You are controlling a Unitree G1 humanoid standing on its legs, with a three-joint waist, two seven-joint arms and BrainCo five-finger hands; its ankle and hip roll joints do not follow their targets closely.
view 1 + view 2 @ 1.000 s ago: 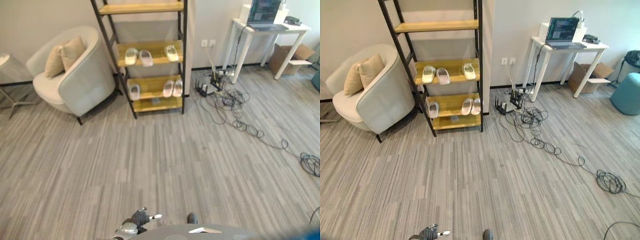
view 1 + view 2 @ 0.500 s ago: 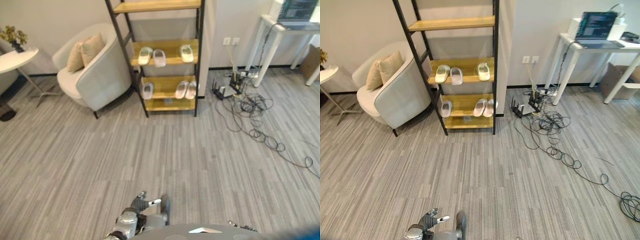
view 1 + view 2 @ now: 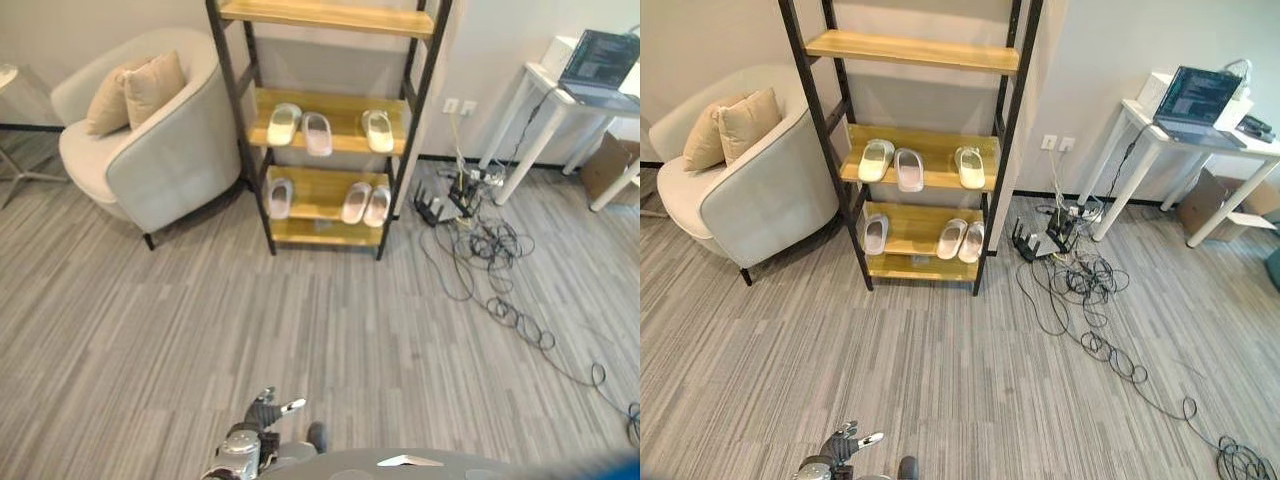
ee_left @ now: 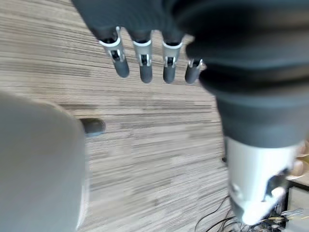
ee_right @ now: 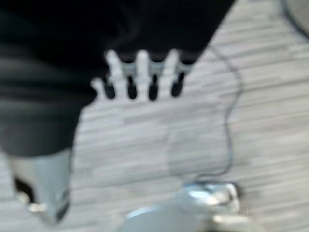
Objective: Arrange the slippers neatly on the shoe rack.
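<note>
Since a second ago my whole view has swung, so the shoe rack (image 3: 915,160) sits nearer the middle; the slippers themselves have not shifted: three on the middle shelf (image 3: 918,165), three on the lower shelf (image 3: 922,237). Each shelf holds a close pair and one set apart. I am well back across the floor, so my left hand (image 4: 145,58) and right hand (image 5: 140,77) hang empty, fingers straight.

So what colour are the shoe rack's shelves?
Light yellowish wood on a black metal frame; the shoe rack shows best in the right eye view.
</note>
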